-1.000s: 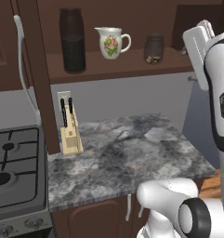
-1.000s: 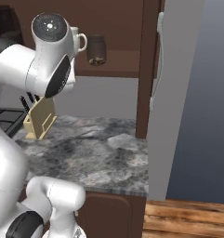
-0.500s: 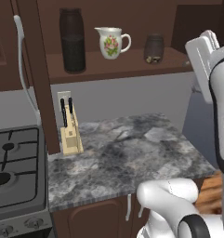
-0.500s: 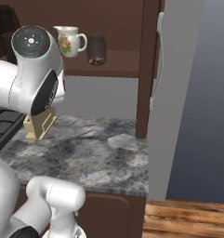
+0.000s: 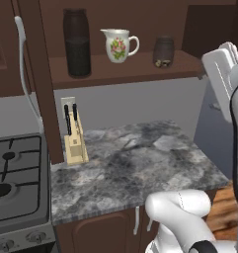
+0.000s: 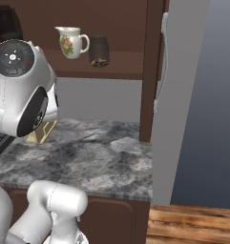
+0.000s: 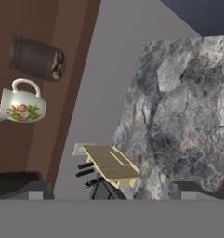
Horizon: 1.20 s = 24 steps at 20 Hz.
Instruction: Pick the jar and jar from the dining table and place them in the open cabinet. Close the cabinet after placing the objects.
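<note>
Both jars stand on the shelf (image 5: 135, 70) of the open cabinet. The tall dark brown-black jar (image 5: 77, 42) (image 6: 8, 21) is at the left and the short dark glass jar (image 5: 163, 51) (image 6: 99, 51) (image 7: 37, 58) with yellowish bits is at the right. A white floral jug (image 5: 119, 44) (image 6: 71, 42) (image 7: 20, 107) sits between them. My gripper (image 7: 113, 191) is open and holds nothing. It hangs in front of the cabinet, apart from the jars, looking sideways at the shelf and the counter. The dining table is out of view.
Below the cabinet lies a grey marbled counter (image 5: 135, 168) (image 6: 92, 157) with a wooden knife block (image 5: 75, 142) (image 7: 111, 165) at its back left. A stove (image 5: 17, 183) adjoins it on the left. The cabinet doors stand open at both sides, with silver handles (image 5: 24, 74) (image 6: 162, 62).
My arm has swung outward, toward the right edge of the left base view and the left edge of the right one, uncovering the jug. The jars and jug have not moved.
</note>
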Motion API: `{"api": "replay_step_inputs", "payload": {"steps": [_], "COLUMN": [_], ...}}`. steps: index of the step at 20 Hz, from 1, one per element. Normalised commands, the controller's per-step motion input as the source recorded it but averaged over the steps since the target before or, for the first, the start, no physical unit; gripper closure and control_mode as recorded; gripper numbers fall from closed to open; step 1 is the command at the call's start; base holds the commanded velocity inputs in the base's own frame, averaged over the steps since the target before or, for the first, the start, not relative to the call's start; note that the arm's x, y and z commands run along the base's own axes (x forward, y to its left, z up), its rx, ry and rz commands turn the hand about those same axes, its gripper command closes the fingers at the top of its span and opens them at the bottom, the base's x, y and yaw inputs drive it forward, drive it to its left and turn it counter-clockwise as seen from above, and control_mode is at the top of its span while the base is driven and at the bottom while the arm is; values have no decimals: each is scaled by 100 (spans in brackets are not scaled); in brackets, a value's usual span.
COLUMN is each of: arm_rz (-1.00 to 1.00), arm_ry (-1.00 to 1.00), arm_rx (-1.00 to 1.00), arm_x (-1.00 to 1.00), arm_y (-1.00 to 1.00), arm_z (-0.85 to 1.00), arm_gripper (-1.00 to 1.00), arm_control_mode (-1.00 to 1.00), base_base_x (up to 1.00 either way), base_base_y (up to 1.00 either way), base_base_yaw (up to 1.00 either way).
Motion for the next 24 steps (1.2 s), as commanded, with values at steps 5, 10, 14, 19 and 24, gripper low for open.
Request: {"api": "replay_step_inputs", "payload": {"steps": [5,10,14,19,24], "arm_rz": [0,0,-7,-21,-31], "arm_ry": [1,0,0,0,0], "arm_rx": [-1,0,0,0,0], "arm_x": [-30,-35,-42,-39,-34], "arm_y": [0,-2,-12,-9,-11], "arm_z": [-7,-5,0,0,0], "arm_gripper": [-100,-100,-100,-100,-100], "arm_control_mode": [-100,-100,-100,-100,-100], "base_base_x": [0,0,0,0,0], "base_base_y": [0,0,0,0,0], "base_base_yaw": [0,0,0,0,0]}}
